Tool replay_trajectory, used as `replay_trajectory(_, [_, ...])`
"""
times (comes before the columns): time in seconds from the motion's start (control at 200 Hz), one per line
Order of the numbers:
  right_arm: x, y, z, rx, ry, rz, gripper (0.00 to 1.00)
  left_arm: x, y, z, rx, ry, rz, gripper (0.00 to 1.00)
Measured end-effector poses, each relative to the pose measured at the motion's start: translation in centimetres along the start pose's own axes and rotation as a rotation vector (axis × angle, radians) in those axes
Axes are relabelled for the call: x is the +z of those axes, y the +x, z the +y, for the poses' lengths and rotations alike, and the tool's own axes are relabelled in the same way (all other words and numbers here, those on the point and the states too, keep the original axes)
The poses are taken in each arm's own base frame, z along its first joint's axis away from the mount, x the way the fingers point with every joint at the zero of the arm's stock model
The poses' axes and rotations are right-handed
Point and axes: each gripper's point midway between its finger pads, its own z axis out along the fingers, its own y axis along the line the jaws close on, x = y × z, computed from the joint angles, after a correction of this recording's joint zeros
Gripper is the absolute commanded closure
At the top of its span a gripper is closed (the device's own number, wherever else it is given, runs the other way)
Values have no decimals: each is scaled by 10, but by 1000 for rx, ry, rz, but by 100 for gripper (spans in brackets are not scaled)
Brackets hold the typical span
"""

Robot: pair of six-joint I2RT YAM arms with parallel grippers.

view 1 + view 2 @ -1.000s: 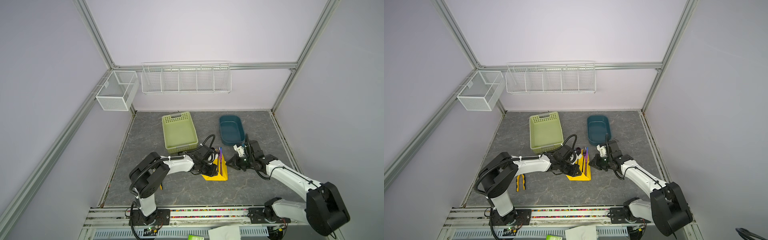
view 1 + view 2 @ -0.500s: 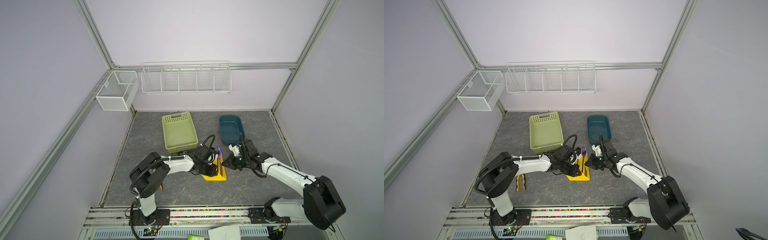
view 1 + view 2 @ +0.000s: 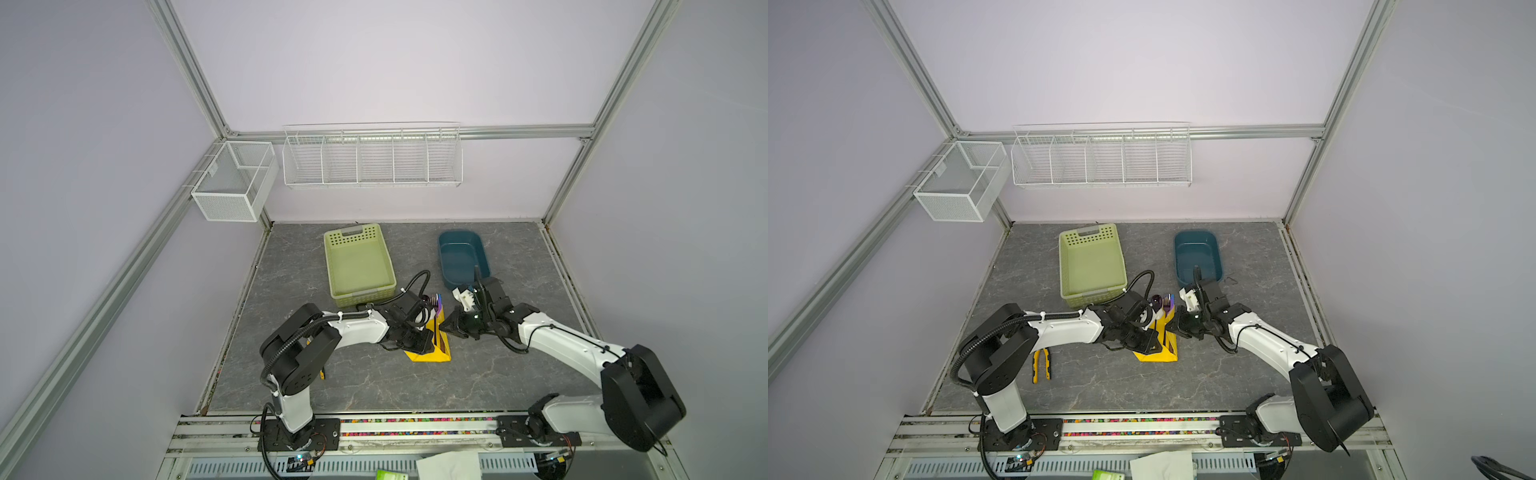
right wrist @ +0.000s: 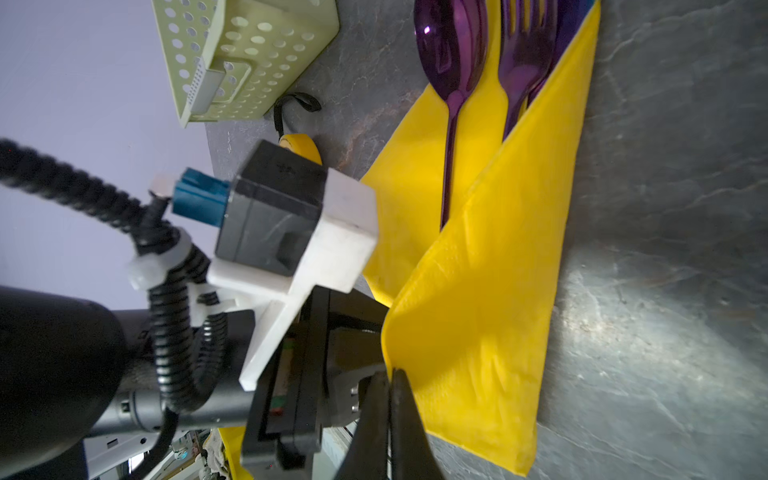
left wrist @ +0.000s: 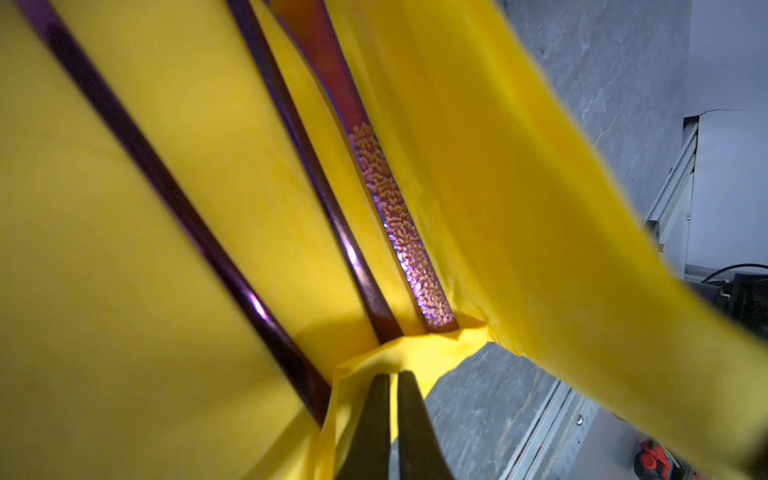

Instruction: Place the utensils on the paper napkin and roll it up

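The paper napkin [image 3: 432, 353] [image 3: 1160, 353] lies mid-table as a bright yellow sheet, its right flap folded over the utensils. The purple spoon [image 4: 451, 41] and fork [image 4: 525, 45] heads [image 3: 435, 300] [image 3: 1163, 301] stick out at its far end. In the left wrist view three dark purplish handles [image 5: 316, 178] run along the napkin [image 5: 145, 228]. My left gripper [image 5: 390, 380] [image 3: 424, 347] is shut on the napkin's near edge. My right gripper [image 4: 390, 374] [image 3: 444, 328] is shut on the edge of the folded flap [image 4: 498, 270], over the utensils.
A green perforated basket [image 3: 332, 266] stands just behind the left arm and a dark blue tub [image 3: 441, 257] behind the right arm. Yellow-handled pliers [image 3: 1041, 365] lie at the left front. A round yellow tape measure [image 4: 301, 145] sits behind the left wrist. White wire baskets [image 3: 372, 156] hang on the walls.
My right gripper has moved left across the napkin, drawing its right flap over the utensils; the yellow patch looks narrower. The left arm has stayed put.
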Motion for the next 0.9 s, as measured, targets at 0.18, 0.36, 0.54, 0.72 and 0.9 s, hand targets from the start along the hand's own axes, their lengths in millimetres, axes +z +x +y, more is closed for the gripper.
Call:
replay_trajectory(0.18, [14,0,-4,18,2,21,93,0,0,0,0,-2,-2,92])
replay_trajectory(0.36, [29,4,-7,30,5,52,93,0,-1,2,-1,-13,-4,92])
replay_trajectory(0.54, [46,6,-13,43,5,81,93,-4,-2,3,1,-27,-15,92])
replay_trajectory(0.72, [63,9,-19,57,11,115,93,-11,-1,1,4,-33,-18,90])
replay_trajectory(0.9, [71,8,-15,52,-4,123,93,-19,11,3,1,-40,-5,90])
